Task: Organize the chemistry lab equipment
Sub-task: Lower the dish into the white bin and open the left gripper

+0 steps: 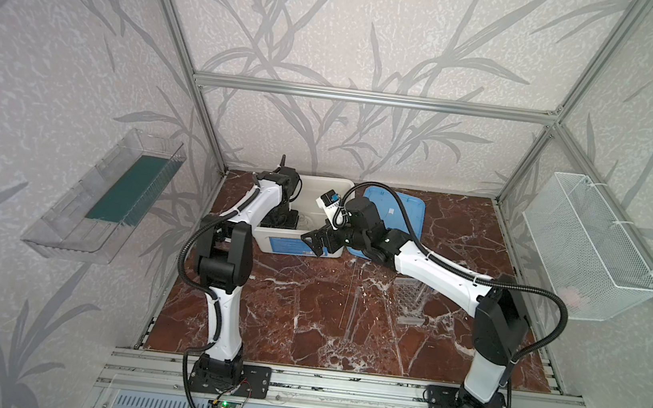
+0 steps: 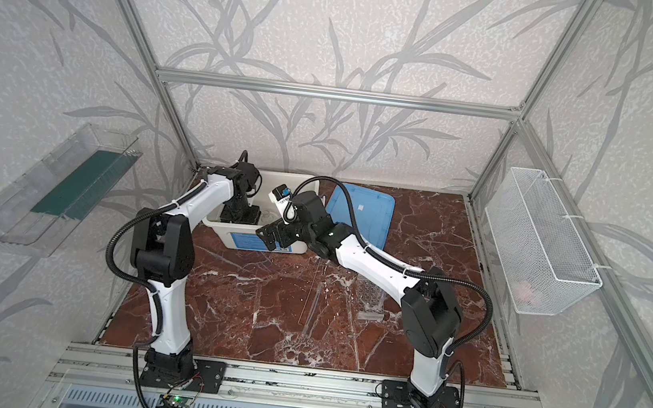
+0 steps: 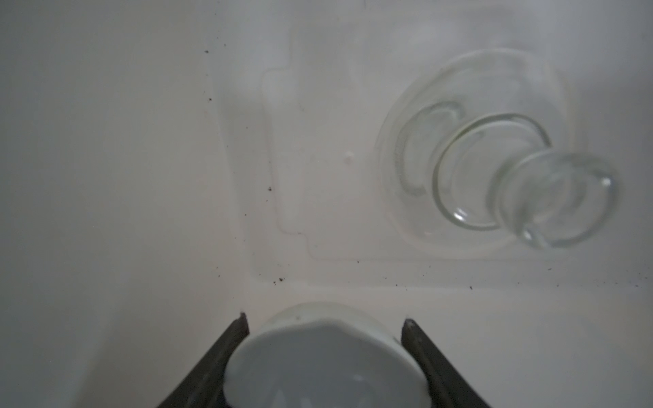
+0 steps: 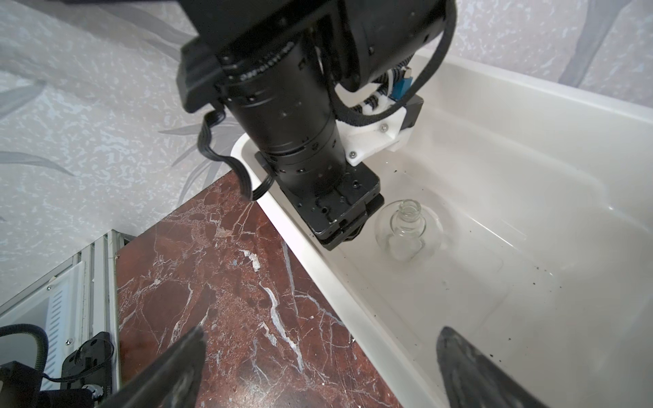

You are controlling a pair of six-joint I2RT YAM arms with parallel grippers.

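Since the counter [image 1: 303, 319] has loose kit on it, packing isn't done. Big white box [image 4: 530, 116] sits at the back, open, w/ its blue lid [image 1: 394, 217] just beside it. Clear honeycomb rack [image 1: 410, 302] is out on the marble under the right arm, well apart from the box.

Left gripper [image 3: 325, 318] is down inside the box, pinching the white round dish [image 3: 325, 367] btwn both fingers. Can't tell if the dish touches the box floor. Right gripper [image 1: 315, 242] hangs spread wide and empty at the box's near rim.

Small glass flask [image 4: 408, 229] stands upright on the box floor, near the dish, not touching. Thin clear rod and tube [image 1: 351, 312] lie on the counter beside the rack, faint.

Step in hand, prob.: stowing the dish in the box. Next move calls for seating it flat, spreading the fingers, then lifting straight up clear of the flask. After that come rack and rods, prob. fiddly, being thin and see-through.
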